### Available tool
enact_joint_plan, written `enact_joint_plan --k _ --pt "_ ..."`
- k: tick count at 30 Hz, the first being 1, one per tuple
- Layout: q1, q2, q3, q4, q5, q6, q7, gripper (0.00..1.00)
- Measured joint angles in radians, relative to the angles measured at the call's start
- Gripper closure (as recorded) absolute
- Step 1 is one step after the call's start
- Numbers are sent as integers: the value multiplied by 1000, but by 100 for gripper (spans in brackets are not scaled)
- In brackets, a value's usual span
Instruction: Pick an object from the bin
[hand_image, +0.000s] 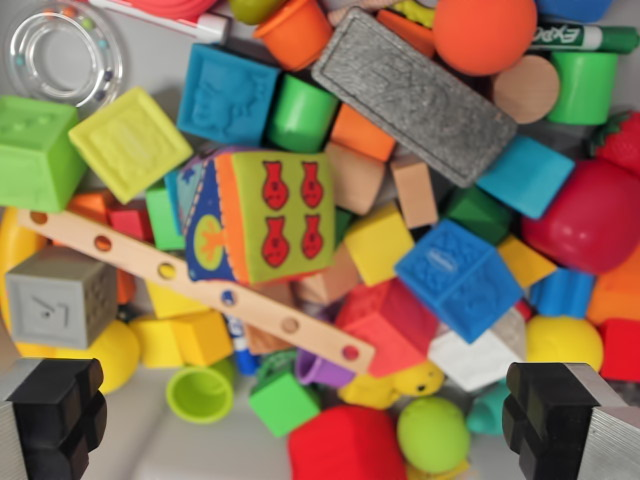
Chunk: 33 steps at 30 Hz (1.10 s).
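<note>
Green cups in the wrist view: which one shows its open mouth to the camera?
The lime cup at the bottom left, beneath the wooden strip. The other green cups show only their sides.

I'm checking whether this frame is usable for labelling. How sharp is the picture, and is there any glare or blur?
In the wrist view, the middle is fairly sharp: the fish-print cube and grey eraser block read clearly. The gripper fingers at the bottom corners are soft, and the red ball at the wrist view's right is blurred. The clear ring rattle shows bright reflections. Lighting is even, shadows faint.
</note>
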Motion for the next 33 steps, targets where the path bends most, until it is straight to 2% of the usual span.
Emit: enact_joint_plan --k 20,33 --pt "1 2 6 -25 -4 29 -101 0" --pt "3 4 11 -47 -8 55 -194 0"
